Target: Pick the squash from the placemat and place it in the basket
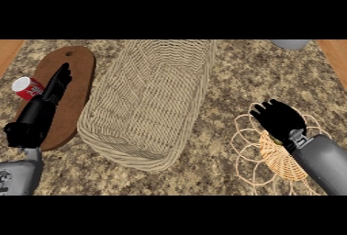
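Head view: right hand [278, 118] curls over placemat [252, 158], hiding all but yellow squash [274, 138] sliver.

Right robot hand [277, 118] curled, seemingly on squash [275, 138], over placemat [252, 153].

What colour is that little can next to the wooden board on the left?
The can is red with a white top, seen best, and only, in the head view.

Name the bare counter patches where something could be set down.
Bare counter lies between basket and placemat, above the right hand. Crowded at left: cutting board, can, left hand.
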Robot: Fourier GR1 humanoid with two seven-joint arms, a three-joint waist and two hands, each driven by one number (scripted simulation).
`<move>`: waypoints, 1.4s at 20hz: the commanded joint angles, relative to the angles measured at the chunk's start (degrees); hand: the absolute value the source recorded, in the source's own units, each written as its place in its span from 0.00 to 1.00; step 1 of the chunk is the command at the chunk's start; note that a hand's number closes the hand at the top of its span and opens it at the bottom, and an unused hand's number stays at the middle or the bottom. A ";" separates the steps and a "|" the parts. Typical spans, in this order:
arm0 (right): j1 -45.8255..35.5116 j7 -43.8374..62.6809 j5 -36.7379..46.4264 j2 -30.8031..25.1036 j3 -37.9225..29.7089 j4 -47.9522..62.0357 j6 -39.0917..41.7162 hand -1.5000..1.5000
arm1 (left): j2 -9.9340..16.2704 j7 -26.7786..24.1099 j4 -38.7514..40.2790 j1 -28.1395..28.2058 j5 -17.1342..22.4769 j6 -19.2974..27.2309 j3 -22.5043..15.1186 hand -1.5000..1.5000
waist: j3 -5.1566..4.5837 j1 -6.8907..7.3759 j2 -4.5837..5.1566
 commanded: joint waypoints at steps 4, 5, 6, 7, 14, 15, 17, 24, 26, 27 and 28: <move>2.96 -3.72 5.56 1.11 -3.36 4.65 -5.39 0.00 | -1.17 3.26 -1.12 -1.29 -0.67 -0.64 0.45 0.50 | 0.01 -0.06 -0.01; -0.31 -6.05 6.69 0.08 -3.66 6.99 -4.42 0.00 | 0.11 3.19 -1.70 -1.33 0.50 -1.78 2.02 0.50 | 0.01 0.12 0.01; 1.40 -5.64 6.13 0.94 -5.28 5.04 -3.64 0.00 | -0.56 3.73 -4.88 0.97 -0.91 -1.67 0.42 0.50 | 0.01 0.06 -0.04; 1.12 -5.85 7.79 2.50 -4.61 9.73 -7.63 0.00 | -1.26 -1.04 -1.03 1.82 0.07 -2.38 0.94 0.50 | 0.01 0.15 0.04; 0.30 -7.26 9.61 6.61 -8.99 12.63 -5.35 1.00 | -1.68 1.26 -0.68 -0.96 -2.16 -1.96 1.07 0.50 | 0.01 0.07 0.02; 1.94 -8.75 10.05 5.31 -9.19 12.26 -7.59 1.00 | -2.21 2.23 -0.83 -1.57 -2.13 -1.48 1.20 0.50 | 0.01 -0.02 0.01; 3.27 -11.19 11.62 3.20 -7.83 11.28 -9.13 1.00 | -3.90 -3.25 0.09 2.82 -3.65 0.43 0.88 0.50 | 0.00 0.01 0.00; 0.46 -15.99 16.15 4.95 -7.13 16.86 -16.52 1.00 | -2.39 -0.92 3.05 -2.65 -2.39 -2.36 2.04 0.50 | 0.01 0.07 0.12; 0.88 -17.19 16.56 5.04 -8.11 16.96 -19.54 1.00 | -2.64 1.11 2.93 -4.40 -2.92 -1.82 1.92 0.50 | 0.01 -0.03 0.09; -1.53 -18.12 17.30 5.37 -8.62 16.97 -19.20 1.00 | -1.19 -0.70 1.29 -1.35 -1.46 -3.14 3.86 0.50 | 0.01 0.23 0.05; 3.41 -10.74 14.29 8.08 -12.45 14.34 -20.16 1.00 | -1.97 -0.45 2.30 -2.12 -2.27 -2.39 2.83 0.50 | 0.02 -0.32 0.01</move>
